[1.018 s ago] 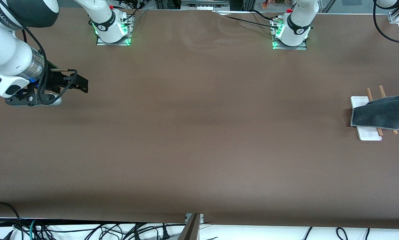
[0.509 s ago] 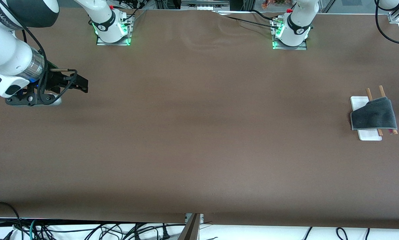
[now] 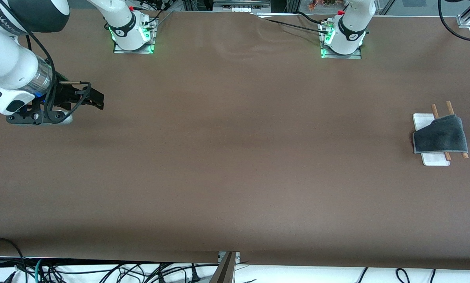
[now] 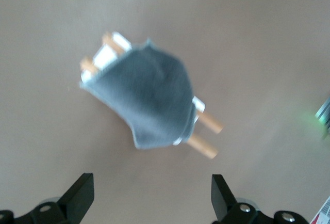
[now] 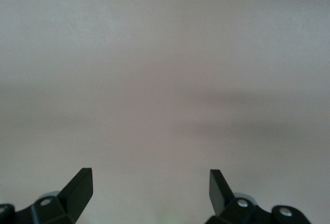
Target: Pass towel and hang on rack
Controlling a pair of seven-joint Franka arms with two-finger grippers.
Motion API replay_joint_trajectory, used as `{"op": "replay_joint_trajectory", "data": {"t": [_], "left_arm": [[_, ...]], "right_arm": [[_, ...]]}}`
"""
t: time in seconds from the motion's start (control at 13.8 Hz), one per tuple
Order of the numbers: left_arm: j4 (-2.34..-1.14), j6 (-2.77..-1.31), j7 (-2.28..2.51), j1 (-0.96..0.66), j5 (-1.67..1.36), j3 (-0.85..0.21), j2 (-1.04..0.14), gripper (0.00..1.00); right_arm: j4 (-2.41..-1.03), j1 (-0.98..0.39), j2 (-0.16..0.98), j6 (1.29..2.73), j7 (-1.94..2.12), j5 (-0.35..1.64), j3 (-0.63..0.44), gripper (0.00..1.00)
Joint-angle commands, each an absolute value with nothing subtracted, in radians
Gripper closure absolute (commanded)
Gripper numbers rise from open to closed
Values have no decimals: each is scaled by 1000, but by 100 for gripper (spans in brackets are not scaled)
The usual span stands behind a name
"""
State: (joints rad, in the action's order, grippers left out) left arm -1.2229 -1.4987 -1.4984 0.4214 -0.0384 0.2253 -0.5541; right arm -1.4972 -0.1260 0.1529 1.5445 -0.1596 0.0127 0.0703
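The dark grey towel (image 3: pixel 441 136) hangs folded over the rack (image 3: pixel 435 158), a white base with two wooden dowels, at the left arm's end of the table. In the left wrist view the towel (image 4: pixel 149 95) covers the middle of the rack (image 4: pixel 204 147), and the dowel ends stick out on both sides. My left gripper (image 4: pixel 150 182) is open and empty, up above the rack and clear of it; it is outside the front view. My right gripper (image 3: pixel 97 99) is open and empty over bare table at the right arm's end, where the arm waits; its wrist view (image 5: pixel 150 175) shows only table.
The brown table (image 3: pixel 235 157) carries nothing else. The two arm bases (image 3: pixel 133 37) (image 3: pixel 341 41) stand along its edge farthest from the front camera. Cables lie below the table's near edge.
One second ago the towel was stretched from the rack toward the table's end, out of the front view. It has been let go and now lies draped over the dowels. The right arm has not moved.
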Motion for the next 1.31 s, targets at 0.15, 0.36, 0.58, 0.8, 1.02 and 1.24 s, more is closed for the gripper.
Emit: {"op": "replay_joint_trajectory", "data": {"t": [0.15,0.36,0.58,0.8,1.02,1.24], "left_arm": [[-1238,-1411,-1140,201,-46,229,-445,0],[-1239,-1390,-969,54,-64,224,-417,0],[-1239,-1376,-786,-66,-106,224,-416,0],[-1259,-1377,-581,-167,-136,221,-375,0],[-1325,-1385,-279,-198,-120,145,-290,0],[-1457,-1445,42,-128,-11,-27,-174,0]], "right_arm": [[-1500,-129,140,1532,-170,-3,71,0],[-1500,-129,140,1532,-170,-3,71,0],[-1500,-129,140,1532,-170,-3,71,0],[-1500,-129,140,1532,-172,-3,71,0],[-1500,-130,140,1532,-170,-3,71,0],[-1500,-130,140,1534,-170,-3,71,0]]}}
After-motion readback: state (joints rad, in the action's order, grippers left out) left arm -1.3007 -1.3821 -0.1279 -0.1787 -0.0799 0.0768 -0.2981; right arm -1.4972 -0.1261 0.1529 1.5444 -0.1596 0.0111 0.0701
